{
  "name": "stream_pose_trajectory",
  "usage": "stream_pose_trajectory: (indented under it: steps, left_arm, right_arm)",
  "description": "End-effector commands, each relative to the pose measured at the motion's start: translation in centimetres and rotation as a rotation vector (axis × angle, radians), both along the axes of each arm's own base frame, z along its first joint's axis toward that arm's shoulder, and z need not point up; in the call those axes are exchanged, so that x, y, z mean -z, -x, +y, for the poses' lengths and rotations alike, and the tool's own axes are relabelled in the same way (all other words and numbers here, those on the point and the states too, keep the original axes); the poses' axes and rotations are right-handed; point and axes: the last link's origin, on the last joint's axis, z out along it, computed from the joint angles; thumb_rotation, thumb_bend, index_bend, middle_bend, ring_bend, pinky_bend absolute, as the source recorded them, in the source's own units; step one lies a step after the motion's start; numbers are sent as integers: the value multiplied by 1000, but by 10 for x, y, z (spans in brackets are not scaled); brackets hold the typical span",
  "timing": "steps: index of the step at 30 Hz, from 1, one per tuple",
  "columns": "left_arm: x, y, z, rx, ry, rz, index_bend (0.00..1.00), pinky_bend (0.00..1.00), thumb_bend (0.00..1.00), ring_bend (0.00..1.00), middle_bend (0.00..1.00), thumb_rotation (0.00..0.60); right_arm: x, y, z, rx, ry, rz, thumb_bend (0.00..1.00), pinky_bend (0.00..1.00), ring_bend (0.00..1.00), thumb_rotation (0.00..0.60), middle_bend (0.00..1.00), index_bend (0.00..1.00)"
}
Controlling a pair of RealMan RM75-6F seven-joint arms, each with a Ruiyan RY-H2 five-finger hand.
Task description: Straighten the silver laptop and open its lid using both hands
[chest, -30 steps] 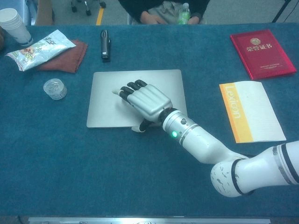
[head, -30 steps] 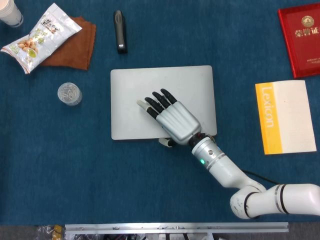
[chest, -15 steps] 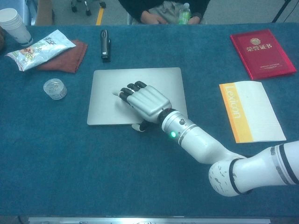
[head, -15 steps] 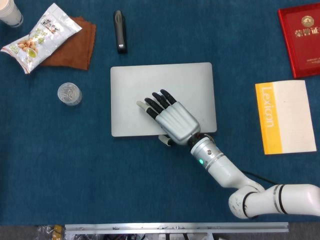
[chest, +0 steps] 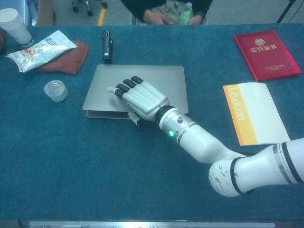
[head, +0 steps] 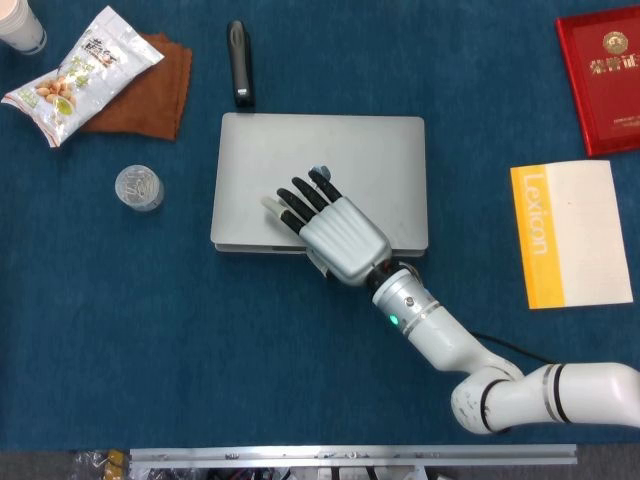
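The silver laptop lies square to the table's edge in the middle of the blue cloth, and also shows in the chest view. Its lid is lifted a little at the front, with a dark gap showing along the near left edge. My right hand holds that front edge: its fingers lie flat on top of the lid and the thumb is tucked under it. In the chest view the same right hand reaches in from the lower right. No left hand appears in either view.
A black stapler-like object lies just behind the laptop. At the left are a snack bag on a brown cloth, a small round clear tub and a paper cup. A Lexicon book and a red certificate folder lie right.
The lid's front edge has come up off the base, opening a gap. My right hand has moved up and slightly left with it.
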Motion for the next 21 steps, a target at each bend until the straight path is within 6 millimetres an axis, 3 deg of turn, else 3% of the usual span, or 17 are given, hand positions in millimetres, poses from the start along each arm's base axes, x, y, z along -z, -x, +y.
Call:
stream_pose_trajectory:
  steps: [1,6,9,14,21]
  left_arm:
    - [0,0,0,1,3,1,0,0,227,0,0,600]
    - [-1,-1,0,11,7,2,1,104,227,20,13,600]
    - [1,-1,0,14,28,2,78,180,227,123,138,600]
    - [5,-1,1,20,82,10,222,190,227,216,262,600]
    - [13,-7,3,66,154,-13,264,190,227,221,273,600]
  right_arm:
    - [-5,-8,-6,-17,26,2,487,64,14,568,103,0]
    - [-9,-16,-12,-36,53,18,488,64,14,569,103,0]
    - [-11,-19,-14,-44,67,25,487,64,14,570,103,0]
    - [-15,-21,-20,-45,92,36,487,64,14,573,103,0]
    - [-21,-27,-25,-53,123,37,487,64,14,575,103,0]
